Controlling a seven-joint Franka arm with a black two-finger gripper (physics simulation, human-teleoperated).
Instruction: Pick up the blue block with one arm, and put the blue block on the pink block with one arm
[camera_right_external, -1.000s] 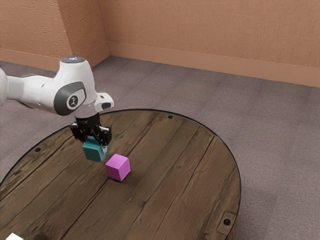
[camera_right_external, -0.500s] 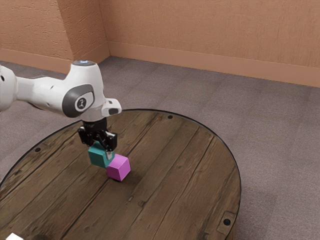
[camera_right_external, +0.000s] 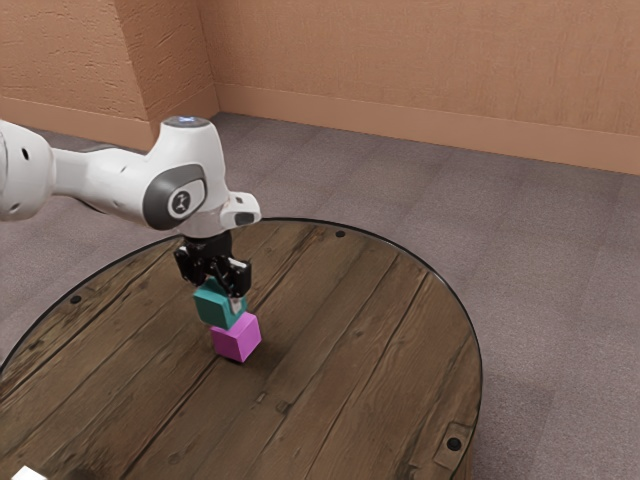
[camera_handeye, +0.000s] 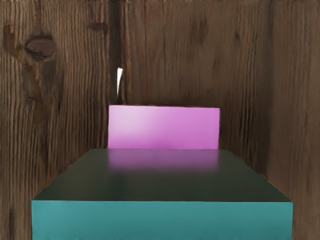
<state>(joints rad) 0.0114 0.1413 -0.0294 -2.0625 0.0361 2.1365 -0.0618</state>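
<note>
Fingers (camera_right_external: 236, 284) pinch blue block (camera_right_external: 212, 305), held off wooden surface (camera_right_external: 350, 330), right above pink block (camera_right_external: 237, 338). Pickup done; set-down & release prob. left, contact unclear.

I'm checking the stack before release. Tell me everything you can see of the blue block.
The blue block is a plain teal-blue cube, smooth and matte, without markings. The shut gripper holds it roughly level by two opposite sides, just over the pink block. Whether it already rests on that block cannot be told.
</note>
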